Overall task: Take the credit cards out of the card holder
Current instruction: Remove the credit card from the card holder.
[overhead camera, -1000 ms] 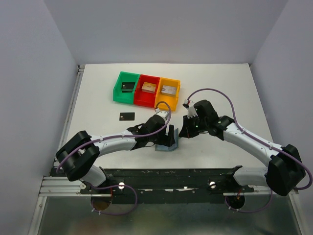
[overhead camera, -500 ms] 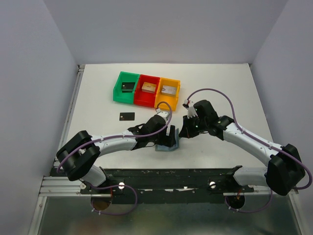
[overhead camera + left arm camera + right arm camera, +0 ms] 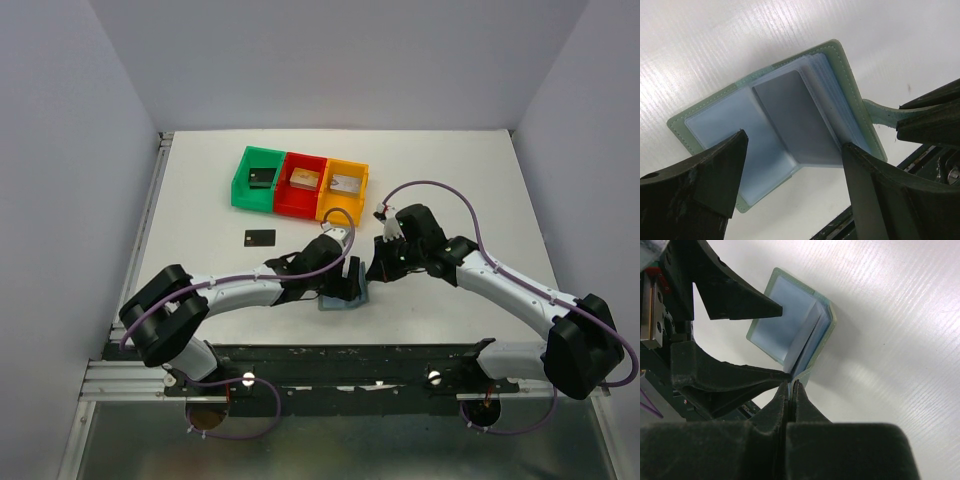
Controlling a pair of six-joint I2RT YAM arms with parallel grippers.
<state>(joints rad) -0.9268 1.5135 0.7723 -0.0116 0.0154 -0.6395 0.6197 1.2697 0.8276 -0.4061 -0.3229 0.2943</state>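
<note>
The grey-green card holder (image 3: pixel 850 85) lies open on the white table, pale blue pockets up, and shows in the top view (image 3: pixel 338 303). A grey card (image 3: pixel 795 120) sits in its middle pocket. My left gripper (image 3: pixel 792 172) is open and hovers right over the holder, one finger on each side; it shows in the top view (image 3: pixel 346 281). My right gripper (image 3: pixel 791 385) is shut on the holder's closing tab (image 3: pixel 880 111) and holds that side raised (image 3: pixel 790 315). One black credit card (image 3: pixel 259 238) lies on the table to the left. Other cards are hidden.
Green (image 3: pixel 240 186), red (image 3: pixel 284 200) and orange (image 3: pixel 362 185) bins stand in a row at the back, each with a flat piece inside. The black rail (image 3: pixel 340 355) runs along the table's near edge, close in front of the holder.
My left gripper has edged slightly sideways over the holder. The right gripper and the holder have stayed put.
</note>
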